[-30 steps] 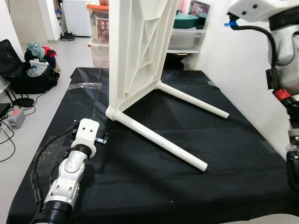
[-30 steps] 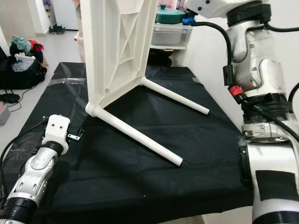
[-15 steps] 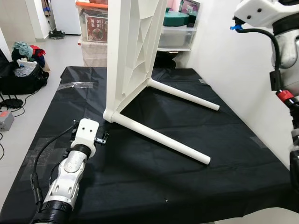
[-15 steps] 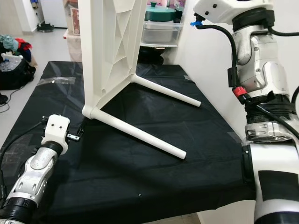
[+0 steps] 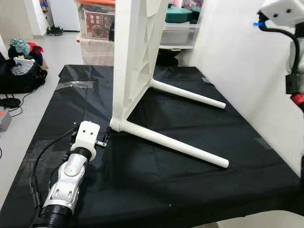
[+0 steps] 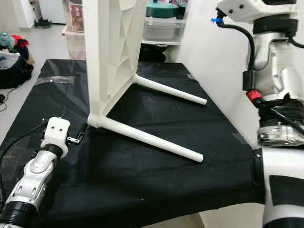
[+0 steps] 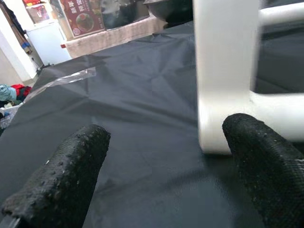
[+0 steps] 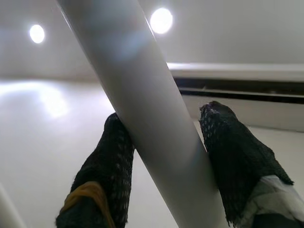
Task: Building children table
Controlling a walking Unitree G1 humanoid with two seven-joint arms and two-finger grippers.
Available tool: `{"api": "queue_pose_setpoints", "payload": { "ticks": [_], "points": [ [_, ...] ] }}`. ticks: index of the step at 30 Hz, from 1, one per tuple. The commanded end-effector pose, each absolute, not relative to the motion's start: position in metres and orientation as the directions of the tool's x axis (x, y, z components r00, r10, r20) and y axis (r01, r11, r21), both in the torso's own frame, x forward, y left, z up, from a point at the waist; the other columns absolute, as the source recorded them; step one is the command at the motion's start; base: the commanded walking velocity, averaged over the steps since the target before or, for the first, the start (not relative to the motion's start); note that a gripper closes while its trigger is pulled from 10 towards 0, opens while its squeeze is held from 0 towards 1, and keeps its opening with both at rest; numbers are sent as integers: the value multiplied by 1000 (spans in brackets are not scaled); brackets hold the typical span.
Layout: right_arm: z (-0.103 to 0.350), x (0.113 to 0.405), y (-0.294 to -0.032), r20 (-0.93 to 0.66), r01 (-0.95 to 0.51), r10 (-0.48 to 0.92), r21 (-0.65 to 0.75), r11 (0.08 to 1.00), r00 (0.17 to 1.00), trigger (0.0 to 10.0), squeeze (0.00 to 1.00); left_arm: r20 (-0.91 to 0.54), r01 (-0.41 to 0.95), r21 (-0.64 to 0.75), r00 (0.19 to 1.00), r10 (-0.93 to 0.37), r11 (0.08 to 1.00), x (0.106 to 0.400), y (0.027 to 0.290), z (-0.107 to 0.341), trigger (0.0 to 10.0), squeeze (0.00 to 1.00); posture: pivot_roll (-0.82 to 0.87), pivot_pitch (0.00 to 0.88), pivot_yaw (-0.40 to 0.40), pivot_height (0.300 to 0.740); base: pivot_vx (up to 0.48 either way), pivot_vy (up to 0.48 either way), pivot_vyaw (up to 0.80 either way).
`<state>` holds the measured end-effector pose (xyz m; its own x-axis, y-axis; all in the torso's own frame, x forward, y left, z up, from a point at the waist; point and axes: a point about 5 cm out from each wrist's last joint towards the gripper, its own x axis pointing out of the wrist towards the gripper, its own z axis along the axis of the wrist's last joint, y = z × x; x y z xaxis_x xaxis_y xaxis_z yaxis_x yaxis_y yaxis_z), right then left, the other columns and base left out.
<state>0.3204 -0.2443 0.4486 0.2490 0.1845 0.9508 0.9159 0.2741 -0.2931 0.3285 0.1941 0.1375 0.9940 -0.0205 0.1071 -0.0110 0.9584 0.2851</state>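
White plastic children's table (image 5: 135,57), tipped on edge on black cloth (image 5: 190,156); top stands near-vertical, ribbed underside facing robot's right. Two round white legs (image 5: 173,142) run level just above cloth, long axes pointing right and toward robot. Left gripper (image 7: 161,166) low by bottom corner socket, fingers spread wide, holding nothing. Right gripper (image 8: 164,156) raised high, fingers clamped either side of a white table leg (image 8: 142,109).
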Motion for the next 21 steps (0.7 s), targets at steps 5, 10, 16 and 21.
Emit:
{"api": "queue_pose_setpoints", "payload": {
  "ticks": [5, 10, 16, 21],
  "points": [
    [474, 301, -242, 994, 891, 99, -79, 448, 39, 0, 0, 107, -20, 292, 994, -12, 956, 326, 197, 135, 10000, 0, 86, 0, -131, 740, 0, 0, 0],
    [469, 306, -251, 996, 896, 64, -85, 437, 63, 0, 0, 107, -25, 298, 994, -8, 954, 325, 199, 135, 10000, 0, 91, 0, -128, 740, 0, 0, 0],
    [468, 310, -251, 997, 882, 36, -83, 464, 75, 0, 0, 107, -25, 303, 994, -8, 953, 325, 200, 136, 10000, 0, 95, 0, -129, 740, 0, 0, 0],
    [471, 321, -255, 986, 870, -28, -131, 476, 164, 0, 0, 106, -25, 304, 994, -8, 952, 325, 200, 136, 10000, 0, 99, 0, -133, 740, 0, 0, 0]
  ]
}}
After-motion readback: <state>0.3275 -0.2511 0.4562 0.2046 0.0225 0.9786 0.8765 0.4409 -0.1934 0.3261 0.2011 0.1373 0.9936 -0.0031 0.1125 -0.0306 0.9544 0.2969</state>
